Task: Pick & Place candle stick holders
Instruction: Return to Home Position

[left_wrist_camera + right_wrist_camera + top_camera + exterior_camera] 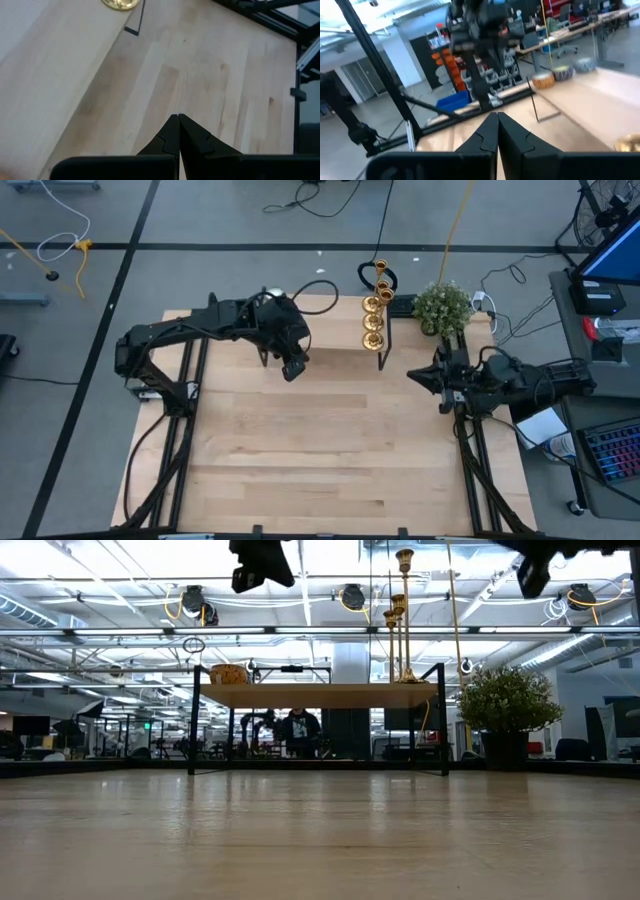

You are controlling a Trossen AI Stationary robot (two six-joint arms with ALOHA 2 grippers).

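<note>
Left gripper (293, 368) is seen above the table (330, 460), fingers pressed together, nothing gripped. Right gripper (414, 377) is seen over the table's right side, fingers likewise closed, empty. Farther back, three candle stick holders (373, 322) are lined upright at the shelf's (320, 695) right end, near a potted plant (442, 307).
</note>
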